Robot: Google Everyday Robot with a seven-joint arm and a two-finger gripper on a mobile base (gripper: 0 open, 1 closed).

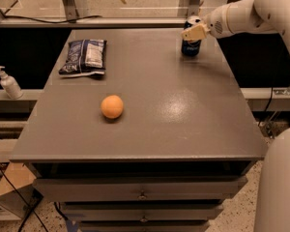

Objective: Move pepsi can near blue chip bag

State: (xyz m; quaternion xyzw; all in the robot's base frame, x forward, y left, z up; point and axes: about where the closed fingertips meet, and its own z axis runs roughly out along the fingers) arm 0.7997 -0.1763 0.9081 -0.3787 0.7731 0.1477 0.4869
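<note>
Pincer: the white arm's cream-tipped pincer (195, 32) is at the far right corner of the flat grey worktop (183, 110), against the upper part of the can. I cannot tell whether it is open or clamped.
Pepsi can: the small dark blue metal pepsi can with a silver top (190, 48) stands upright by the far edge, near the right edge.
Handling: probably light, thin-walled and smooth. It would dent under a hard squeeze and tip if pushed high, so grip it across the mid-body.
Orange: the round orange fruit (111, 106) sits left of centre, well apart from the can.
Blue chip bag: the flat, crinkled dark blue chip bag with a whitish patch (83, 57) lies near the far left corner. It is soft, so put the can beside it, not on it.
</note>
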